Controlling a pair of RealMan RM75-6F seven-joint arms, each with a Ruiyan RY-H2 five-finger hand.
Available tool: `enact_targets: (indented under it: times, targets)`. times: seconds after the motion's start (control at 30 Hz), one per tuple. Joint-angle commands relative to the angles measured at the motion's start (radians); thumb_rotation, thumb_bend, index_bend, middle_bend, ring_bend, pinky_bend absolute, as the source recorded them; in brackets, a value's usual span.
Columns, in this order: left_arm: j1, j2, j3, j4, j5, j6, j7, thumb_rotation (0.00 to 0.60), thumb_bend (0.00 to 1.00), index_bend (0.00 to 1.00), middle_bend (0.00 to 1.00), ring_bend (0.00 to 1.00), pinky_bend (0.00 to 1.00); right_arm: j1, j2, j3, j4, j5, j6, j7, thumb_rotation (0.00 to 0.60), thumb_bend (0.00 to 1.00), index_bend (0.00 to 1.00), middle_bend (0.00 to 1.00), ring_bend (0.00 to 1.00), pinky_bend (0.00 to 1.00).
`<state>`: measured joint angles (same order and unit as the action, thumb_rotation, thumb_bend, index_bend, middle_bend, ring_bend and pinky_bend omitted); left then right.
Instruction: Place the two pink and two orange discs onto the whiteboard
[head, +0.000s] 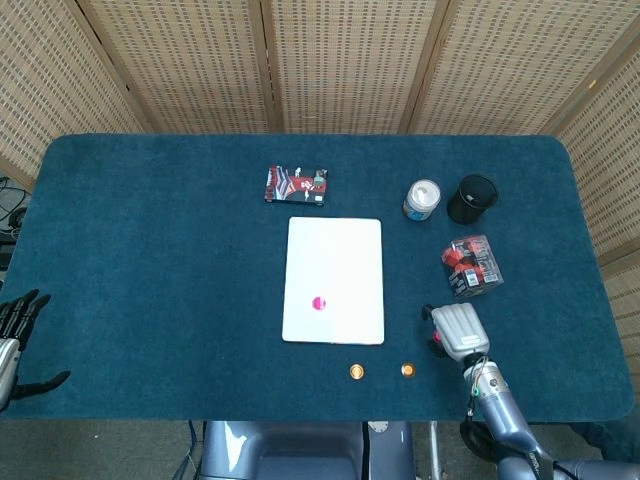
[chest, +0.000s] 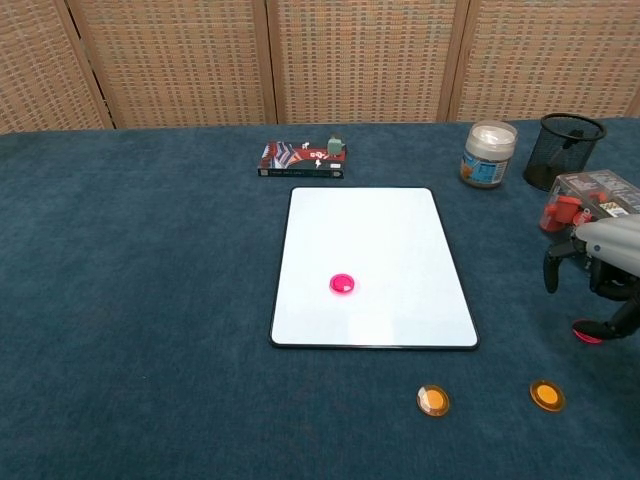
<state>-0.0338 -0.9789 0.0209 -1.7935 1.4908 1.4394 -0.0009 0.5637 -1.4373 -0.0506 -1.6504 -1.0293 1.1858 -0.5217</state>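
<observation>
The second pink disc (chest: 587, 331) lies on the cloth to the right of the whiteboard (chest: 372, 240), near the level of its near edge, half hidden under my right hand (chest: 600, 262). It looks like a thin, light, rigid chip lying flat, so I judge it will slide on the nap unless I pinch it by opposite rim edges, thumb against one fingertip. My fingers hang apart above it and hold nothing; one tip comes down just beside the disc, though I cannot tell whether it touches.

The first pink disc (head: 319, 303) already rests on the whiteboard, left of centre toward its near edge. Two orange discs (chest: 433, 401) (chest: 546, 395) wait on the cloth just past the whiteboard's near edge, toward its right corner.

My left hand (head: 14, 332) sits far left of the whiteboard at the table's (head: 150, 240) edge, fingers spread, holding nothing.
</observation>
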Motion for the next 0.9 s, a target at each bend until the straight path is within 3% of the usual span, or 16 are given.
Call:
enact_targets:
  times: [0.03, 0.9]
  targets:
    - [0.0, 0.0, -0.001, 0.0, -0.002, 0.0, 0.001, 0.6, 0.0, 0.0, 0.0, 0.0, 0.0, -0.006, -0.006, 0.003, 0.014, -0.006, -0.01, -0.006, 0.6, 0.34, 0.4, 0.98, 1.0, 1.0]
    - [-0.005, -0.009, 0.001, -0.004, -0.009, -0.009, 0.027, 0.6, 0.0, 0.0, 0.0, 0.0, 0.0, -0.063, -0.024, 0.018, 0.119, -0.036, -0.081, 0.014, 0.6, 0.34, 0.4, 0.98, 1.0, 1.0]
